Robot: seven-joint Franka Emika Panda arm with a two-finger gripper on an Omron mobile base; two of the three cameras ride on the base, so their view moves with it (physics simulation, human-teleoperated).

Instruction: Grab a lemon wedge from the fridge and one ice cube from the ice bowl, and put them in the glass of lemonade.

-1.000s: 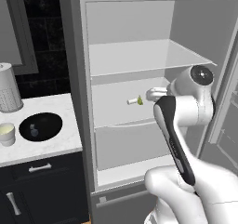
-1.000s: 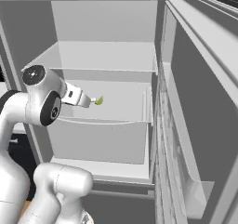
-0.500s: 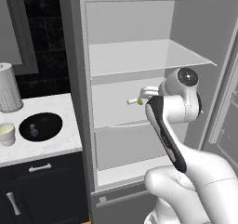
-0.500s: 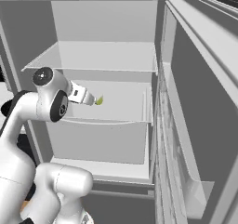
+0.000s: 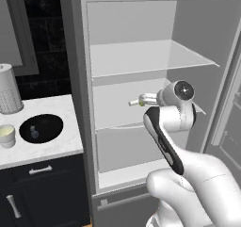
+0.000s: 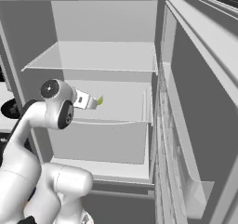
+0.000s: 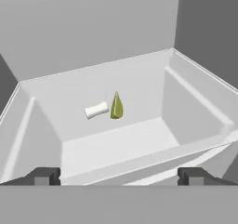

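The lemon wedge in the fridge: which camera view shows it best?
The hand view: the lemon wedge lies unobstructed on the shelf, its whole shape visible. In the left base view the arm hides most of it; the right base view shows a yellow-green tip.

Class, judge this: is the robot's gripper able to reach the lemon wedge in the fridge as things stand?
Probably yes: the fridge door is open, the gripper is open, and nothing stands before the lemon wedge.
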